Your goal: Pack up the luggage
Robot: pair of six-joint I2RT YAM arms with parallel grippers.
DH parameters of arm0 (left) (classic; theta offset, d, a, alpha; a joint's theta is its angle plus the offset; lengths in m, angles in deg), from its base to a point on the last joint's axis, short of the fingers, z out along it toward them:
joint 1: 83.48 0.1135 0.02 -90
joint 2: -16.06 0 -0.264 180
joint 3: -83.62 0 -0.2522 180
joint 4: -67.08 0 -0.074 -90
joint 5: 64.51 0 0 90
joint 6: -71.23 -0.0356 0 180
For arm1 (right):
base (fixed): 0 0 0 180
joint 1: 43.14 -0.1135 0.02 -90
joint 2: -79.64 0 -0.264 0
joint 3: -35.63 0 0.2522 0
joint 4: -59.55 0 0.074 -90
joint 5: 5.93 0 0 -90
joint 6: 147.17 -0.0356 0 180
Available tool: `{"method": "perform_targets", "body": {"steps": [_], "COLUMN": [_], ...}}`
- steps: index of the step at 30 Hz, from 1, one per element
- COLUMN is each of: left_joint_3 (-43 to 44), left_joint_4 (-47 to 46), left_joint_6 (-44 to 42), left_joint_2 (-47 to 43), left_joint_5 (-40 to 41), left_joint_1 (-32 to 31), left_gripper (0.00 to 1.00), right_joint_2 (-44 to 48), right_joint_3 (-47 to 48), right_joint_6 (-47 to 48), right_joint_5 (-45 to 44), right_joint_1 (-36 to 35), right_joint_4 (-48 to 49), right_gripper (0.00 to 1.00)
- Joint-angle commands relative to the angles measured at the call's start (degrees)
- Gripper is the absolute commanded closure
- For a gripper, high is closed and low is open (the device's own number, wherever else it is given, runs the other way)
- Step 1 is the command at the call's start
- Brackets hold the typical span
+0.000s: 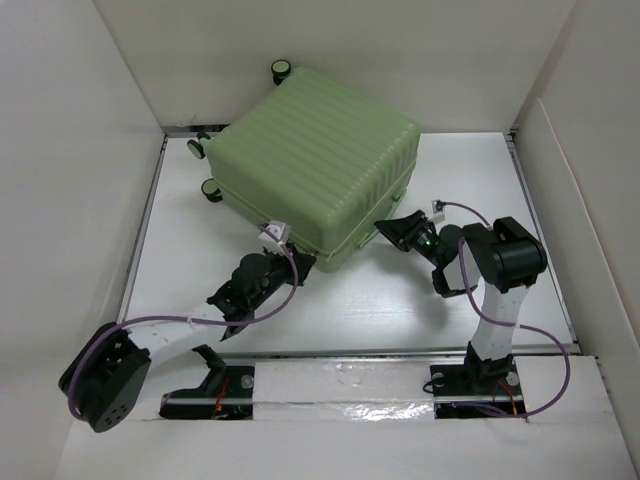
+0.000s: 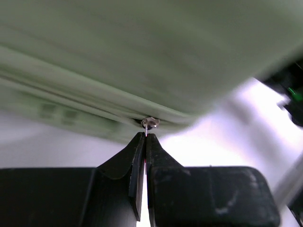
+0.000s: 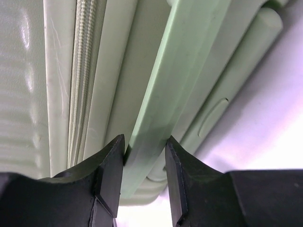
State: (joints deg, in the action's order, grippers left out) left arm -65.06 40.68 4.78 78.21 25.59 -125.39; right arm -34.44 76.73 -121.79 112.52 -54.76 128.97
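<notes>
White-walled table (image 1: 400, 300): luggage (image 1: 320, 150) lies closed at far centre. Left gripper (image 2: 145, 138) is pinched together on the zipper pull (image 2: 150, 123) at the near corner, seam running crosswise just ahead. Right gripper (image 3: 144, 151) clamps the side handle (image 3: 161, 94), likely steadying

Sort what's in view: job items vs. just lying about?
Job:
luggage, closed
zipper pull, pinched by the left gripper
handle, clamped by the right gripper

Not the job:
table
white side walls
</notes>
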Motion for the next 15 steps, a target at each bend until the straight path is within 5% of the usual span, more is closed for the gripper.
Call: {"method": "perform_targets", "body": {"steps": [1,7,15], "left_joint_3": [0.6,6.3,9.7], "left_joint_4": [5.6,10.0,7.8], "left_joint_6": [0.3,0.4,11.0], "left_joint_2": [-4.8,-2.7,-6.1], "left_joint_5": [11.4,25.6,28.5], "left_joint_1": [5.3,11.0,20.2], "left_gripper": [1.00,1.00,1.00], "right_joint_2": [-0.3,3.2,9.7], "right_joint_3": [-6.8,-10.8,-16.3], "right_joint_6": [7.8,10.1,14.2], "right_joint_5": [2.2,4.0,7.9], "right_joint_1": [4.8,8.9,17.4], "right_joint_4": [19.7,18.4,14.0], "right_gripper": [1.00,1.00,1.00]}}
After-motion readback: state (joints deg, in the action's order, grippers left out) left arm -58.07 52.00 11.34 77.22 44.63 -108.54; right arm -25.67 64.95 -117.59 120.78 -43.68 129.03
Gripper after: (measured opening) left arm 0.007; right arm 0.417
